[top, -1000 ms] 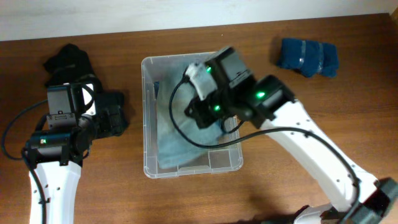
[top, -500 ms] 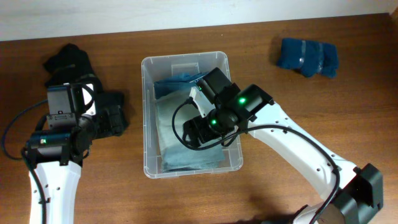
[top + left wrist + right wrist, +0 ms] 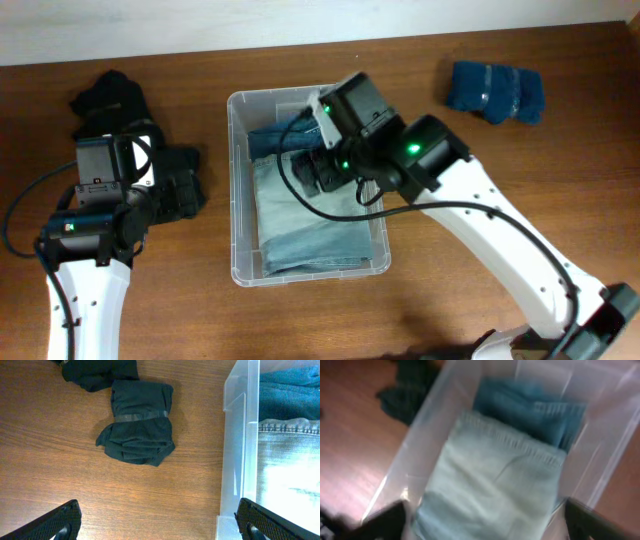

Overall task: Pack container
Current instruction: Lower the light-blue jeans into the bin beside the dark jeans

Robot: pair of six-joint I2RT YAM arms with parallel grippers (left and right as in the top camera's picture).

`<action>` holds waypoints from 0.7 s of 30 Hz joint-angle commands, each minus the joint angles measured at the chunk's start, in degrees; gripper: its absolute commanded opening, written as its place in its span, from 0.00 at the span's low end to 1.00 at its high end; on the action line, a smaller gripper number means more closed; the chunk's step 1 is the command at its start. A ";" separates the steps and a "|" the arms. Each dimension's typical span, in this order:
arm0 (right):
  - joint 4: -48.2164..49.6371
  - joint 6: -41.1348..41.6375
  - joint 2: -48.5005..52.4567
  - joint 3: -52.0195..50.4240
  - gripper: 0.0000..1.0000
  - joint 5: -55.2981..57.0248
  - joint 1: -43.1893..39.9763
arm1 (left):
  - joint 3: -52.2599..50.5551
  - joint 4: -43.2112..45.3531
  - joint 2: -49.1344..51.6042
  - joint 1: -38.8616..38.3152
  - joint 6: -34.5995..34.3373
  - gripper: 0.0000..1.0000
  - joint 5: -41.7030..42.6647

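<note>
The right hand hangs over the far half of the container, fingers apart and holding nothing, though its own camera is blurred. The left hand is also spread and empty, well above the surface just beside the container's left wall, with a black roll lying near it.

The container sits mid-surface and holds pale jeans folded flat, with darker jeans tucked against its far end. A blue bundle and a black heap lie outside it, so packing looks unfinished.

Risks, as I judge them: the right hand is close above the cloth, and a fingertip catching a fold could drag the jeans out as it rises. The arm's slack cable could hook the rim, and a light bin would slide or tip if nudged.

Half a second ago the right hand was lower and nearer the front wall, down on the pale jeans; it has since lifted away towards the far end, leaving them fully in view. The left arm has not moved
</note>
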 commanded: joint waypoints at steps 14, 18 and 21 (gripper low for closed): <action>-0.83 -1.68 16.46 -4.66 0.04 4.17 0.31 | 0.94 -0.28 0.17 -0.13 -0.55 0.99 0.07; -0.07 -0.76 26.45 -6.23 0.04 3.98 0.31 | 0.94 -0.28 0.20 -0.13 -0.55 0.99 0.07; -0.26 -0.85 31.58 -6.21 0.04 1.29 0.31 | 0.94 -0.31 0.20 -0.13 -0.55 1.00 0.07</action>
